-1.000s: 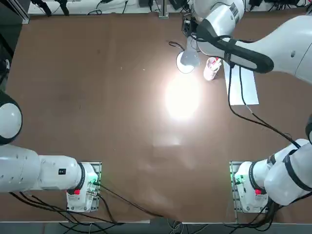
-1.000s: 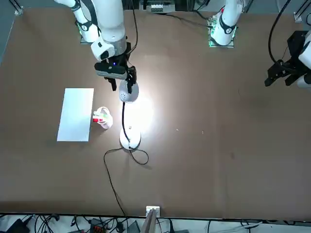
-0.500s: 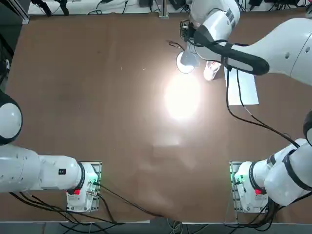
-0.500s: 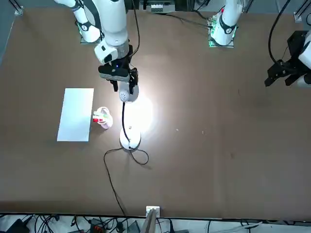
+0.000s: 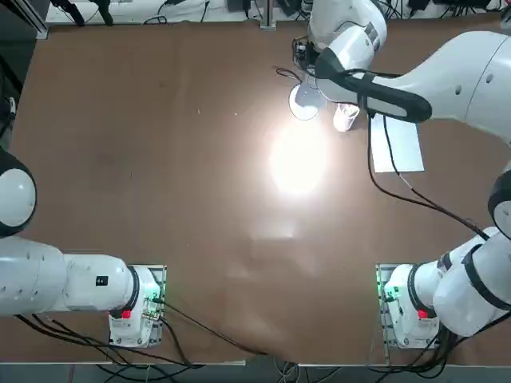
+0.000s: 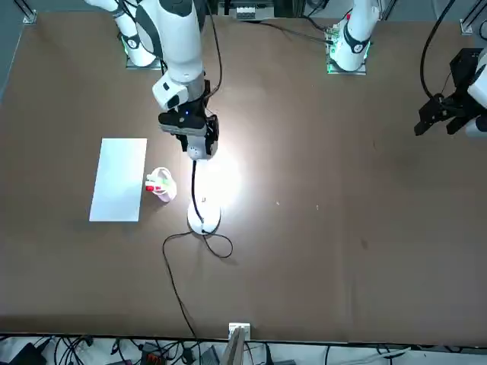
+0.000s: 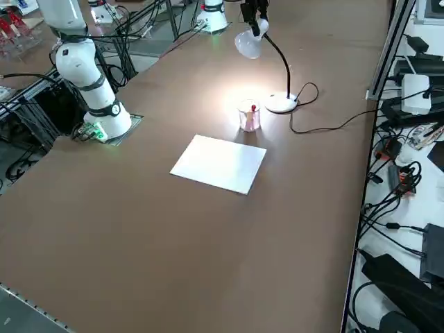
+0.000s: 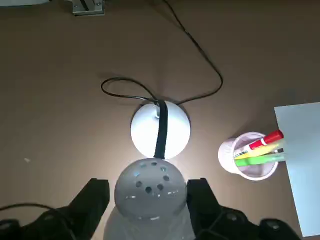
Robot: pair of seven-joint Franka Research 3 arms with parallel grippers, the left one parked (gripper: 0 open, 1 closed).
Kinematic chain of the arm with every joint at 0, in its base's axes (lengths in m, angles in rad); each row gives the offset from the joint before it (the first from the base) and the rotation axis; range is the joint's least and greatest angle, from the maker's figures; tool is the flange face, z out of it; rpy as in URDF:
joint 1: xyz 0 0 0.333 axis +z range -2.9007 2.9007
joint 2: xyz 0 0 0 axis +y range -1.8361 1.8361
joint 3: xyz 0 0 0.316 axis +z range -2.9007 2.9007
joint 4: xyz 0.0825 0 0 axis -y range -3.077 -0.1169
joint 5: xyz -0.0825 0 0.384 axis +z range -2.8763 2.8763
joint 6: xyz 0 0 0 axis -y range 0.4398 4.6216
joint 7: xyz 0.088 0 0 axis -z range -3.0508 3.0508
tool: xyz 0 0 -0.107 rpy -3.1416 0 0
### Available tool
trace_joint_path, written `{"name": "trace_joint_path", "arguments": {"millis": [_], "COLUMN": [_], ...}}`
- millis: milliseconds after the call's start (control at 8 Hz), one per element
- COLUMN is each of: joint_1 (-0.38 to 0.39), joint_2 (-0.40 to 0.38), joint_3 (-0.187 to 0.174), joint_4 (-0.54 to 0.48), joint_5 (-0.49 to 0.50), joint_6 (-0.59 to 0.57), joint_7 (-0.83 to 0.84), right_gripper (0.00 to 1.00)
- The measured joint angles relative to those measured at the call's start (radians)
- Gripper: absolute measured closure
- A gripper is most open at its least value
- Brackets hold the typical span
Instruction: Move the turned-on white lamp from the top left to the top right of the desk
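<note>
Claw (image 8: 148,192): one, right arm; fingers parted, straddling the head of the lamp (image 8: 150,187), no grip evident. Lamp: upright on the counter (image 7: 229,291), base beside the pen cup (image 8: 250,156), head between fingertips.

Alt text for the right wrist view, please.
The right gripper's open jaws straddle the perforated head of the desk lamp, its round base on the desk; beside it, a cup of pens.
</note>
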Motion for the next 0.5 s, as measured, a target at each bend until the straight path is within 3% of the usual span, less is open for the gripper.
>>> {"name": "trace_joint_path", "arguments": {"millis": [250,500], "joint_1": [0.0,0.0], "joint_2": [0.01,0.012], "joint_3": [-0.005,-0.006], "joint_4": [0.0,-0.001], "joint_5": [-0.009,-0.011], "joint_6": [0.002,0.001], "joint_7": [0.0,0.0], "right_gripper": [0.08,0.2]}}
